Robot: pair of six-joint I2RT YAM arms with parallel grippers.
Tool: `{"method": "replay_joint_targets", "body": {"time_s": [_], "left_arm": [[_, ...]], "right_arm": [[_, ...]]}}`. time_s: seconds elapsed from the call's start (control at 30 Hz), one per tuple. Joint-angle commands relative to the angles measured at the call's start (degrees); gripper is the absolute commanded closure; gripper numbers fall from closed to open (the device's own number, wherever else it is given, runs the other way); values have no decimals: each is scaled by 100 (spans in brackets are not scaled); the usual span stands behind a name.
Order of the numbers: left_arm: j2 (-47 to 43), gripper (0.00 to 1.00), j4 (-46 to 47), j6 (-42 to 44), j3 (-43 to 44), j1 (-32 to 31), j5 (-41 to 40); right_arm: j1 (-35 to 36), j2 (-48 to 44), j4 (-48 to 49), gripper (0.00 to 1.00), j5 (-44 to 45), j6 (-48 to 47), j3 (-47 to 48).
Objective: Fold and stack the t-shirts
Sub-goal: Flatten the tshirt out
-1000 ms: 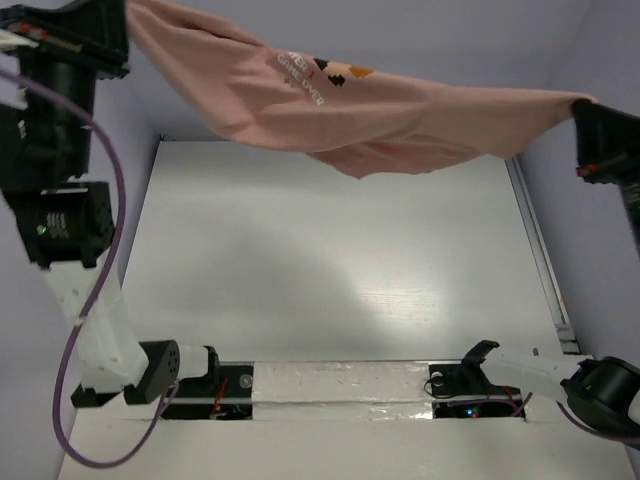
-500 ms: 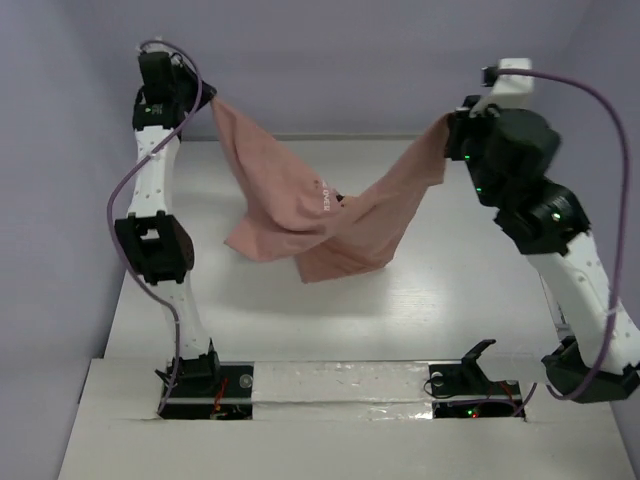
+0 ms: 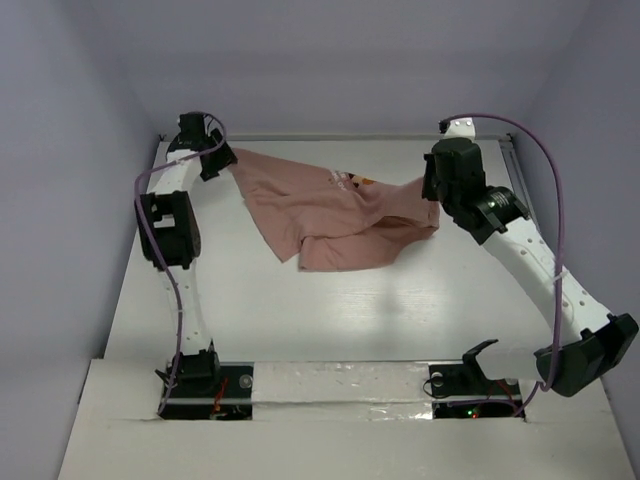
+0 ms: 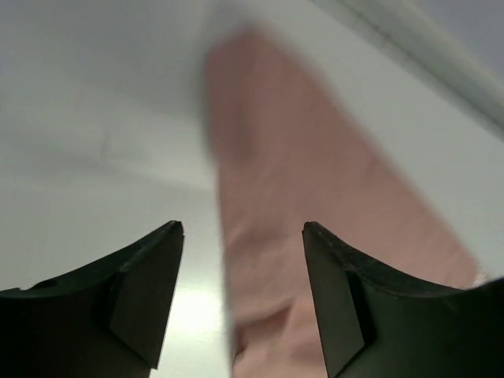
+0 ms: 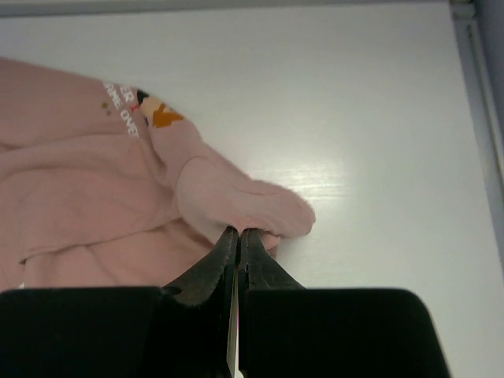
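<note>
One dusty-pink t-shirt [image 3: 330,215] is seen lying crumpled on the white table [image 3: 300,320], in the upper middle of the top view, spread between the two grippers. Its left corner is drawn out to a point just beside the left gripper [image 3: 217,162] at the upper left of the frame. Its right edge is gathered at the right gripper [image 3: 432,196], right of centre. The lower hem is loosely spread. The small red-orange print [image 3: 350,181] and the white lettering [image 5: 122,102] are shown face up near the upper edge of the cloth.

In the left wrist view, the dark fingers [image 4: 146,291] are held wide apart with nothing clasped between them. The pink cloth is seen blurred on the table beyond the gap. In the right wrist view, the jaws are pressed tightly together at the lower centre, and a rounded fold of the shirt is pinched at their tips.
</note>
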Motion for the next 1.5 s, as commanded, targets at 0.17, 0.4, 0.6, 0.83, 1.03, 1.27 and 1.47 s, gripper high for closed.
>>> {"method": "replay_joint_targets", "body": {"time_s": [0.17, 0.4, 0.6, 0.83, 1.03, 1.27, 1.47], "left_arm": [[-4368, 51, 834, -448, -4952, -1447, -1211], [-5688, 72, 1431, -2769, -7103, -2911, -1686], [-5497, 70, 1642, -2911, -7420, -3140, -1872], [-4759, 71, 1853, -2507, -7237, -3141, -1987], [-4310, 85, 1705, -2261, -6999, -3141, -2100], [-4212, 100, 1168, -1901, -6709, -2852, -2540], [-4582, 100, 966, -1374, -6797, -1343, -2558]], "right_arm": [[-20, -329, 285, 100, -473, 350, -428], [-72, -443, 294, 100, -895, 429, -507], [-72, -601, 233, 100, -1089, 526, -666], [-72, -786, 154, 100, -1203, 684, -841], [-72, -874, 101, 100, -1186, 737, -841], [-72, -944, 92, 100, -1309, 807, -903], [-72, -1129, 40, 100, -1862, 1097, -1219]]}}
